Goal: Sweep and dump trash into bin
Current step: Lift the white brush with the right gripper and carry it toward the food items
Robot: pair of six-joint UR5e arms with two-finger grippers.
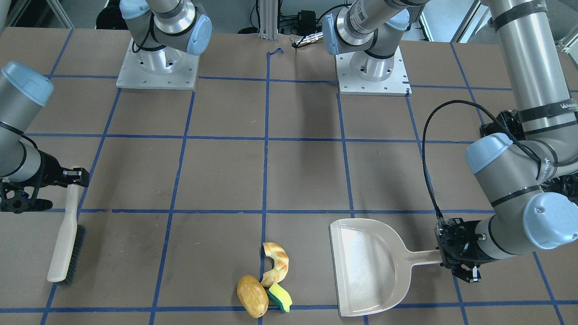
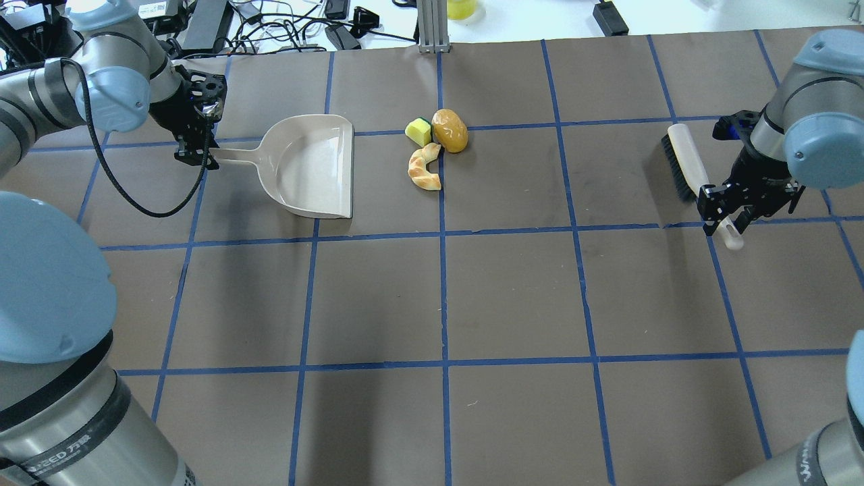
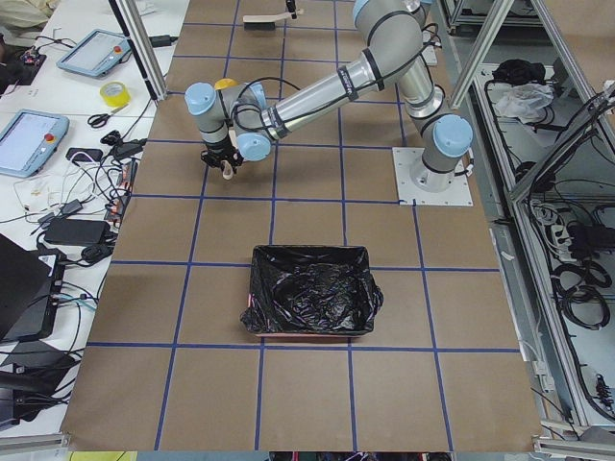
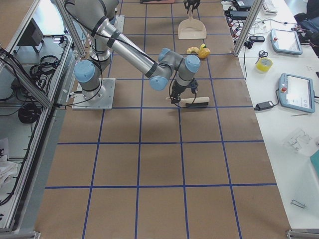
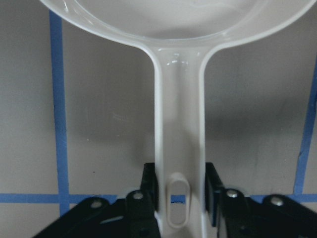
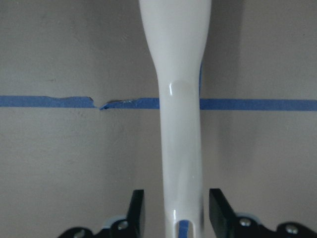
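The trash lies bunched together: a tan potato point(image 2: 450, 130), a striped croissant point(image 2: 424, 169) and a yellow-and-green sponge point(image 2: 418, 131). The beige dustpan point(image 2: 314, 165) rests on the table just to their left, its mouth facing them. My left gripper point(image 2: 202, 156) is shut on the dustpan handle point(image 5: 179, 124). The beige brush point(image 2: 685, 162) lies flat far to the right. My right gripper point(image 2: 725, 219) straddles the brush handle point(image 6: 181, 124), with a gap showing beside the fingers point(image 6: 136, 213). The black-lined bin point(image 3: 309, 254) shows in the exterior left view, nearer the table's left end.
The arm bases point(image 1: 158, 67) stand at the robot side of the table. Blue tape lines cross the brown table top point(image 2: 513, 290). Cables and devices lie beyond the far edge point(image 2: 270, 27).
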